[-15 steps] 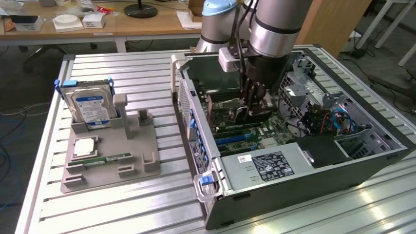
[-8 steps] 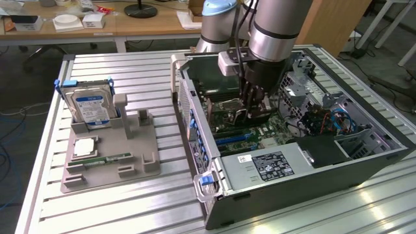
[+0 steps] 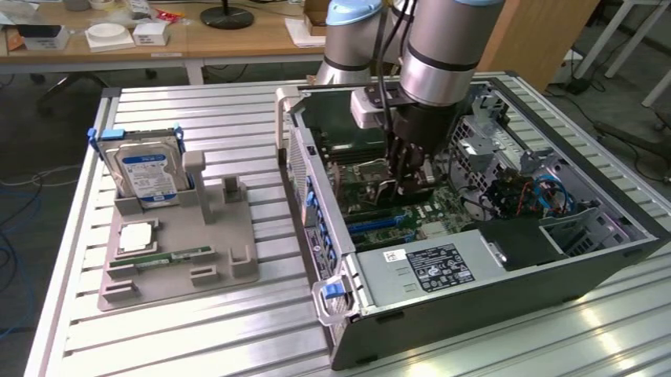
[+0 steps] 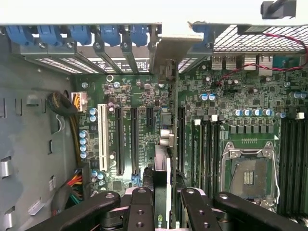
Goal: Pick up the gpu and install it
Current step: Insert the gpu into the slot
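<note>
My gripper reaches down into the open computer case, over the motherboard. In the wrist view the gripper is shut on the gpu, a thin dark card seen edge-on between the black fingers. The card runs from the fingers toward the case's rear panel, where its silvery bracket end meets the slot openings. It stands on edge among the long black expansion slots. Whether it is seated in a slot I cannot tell. In the exterior view the gpu shows just below the fingers.
A grey fixture on the slatted table at the exterior view's left holds a silver hard drive, a processor chip and a green memory stick. Inside the case are the power supply, the processor socket and cables.
</note>
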### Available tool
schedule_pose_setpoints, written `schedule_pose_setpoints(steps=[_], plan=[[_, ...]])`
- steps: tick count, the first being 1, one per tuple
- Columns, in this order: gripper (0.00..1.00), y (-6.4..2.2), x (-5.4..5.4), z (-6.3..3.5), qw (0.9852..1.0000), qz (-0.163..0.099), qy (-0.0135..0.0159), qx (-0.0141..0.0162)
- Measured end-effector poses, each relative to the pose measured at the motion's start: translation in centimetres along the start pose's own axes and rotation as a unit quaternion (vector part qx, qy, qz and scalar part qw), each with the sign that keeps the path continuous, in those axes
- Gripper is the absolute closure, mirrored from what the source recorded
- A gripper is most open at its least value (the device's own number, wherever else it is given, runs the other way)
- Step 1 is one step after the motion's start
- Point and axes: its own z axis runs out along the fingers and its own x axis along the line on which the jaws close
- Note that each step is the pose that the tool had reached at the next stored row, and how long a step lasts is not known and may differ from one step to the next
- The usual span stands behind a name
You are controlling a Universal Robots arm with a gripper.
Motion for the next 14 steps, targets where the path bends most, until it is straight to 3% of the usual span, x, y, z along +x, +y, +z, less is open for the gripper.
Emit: schedule_pose_setpoints(steps=[14], plan=[[0.74, 0.07, 0.0, 1.37, 1.0, 0.0, 0.0002, -0.0028]])
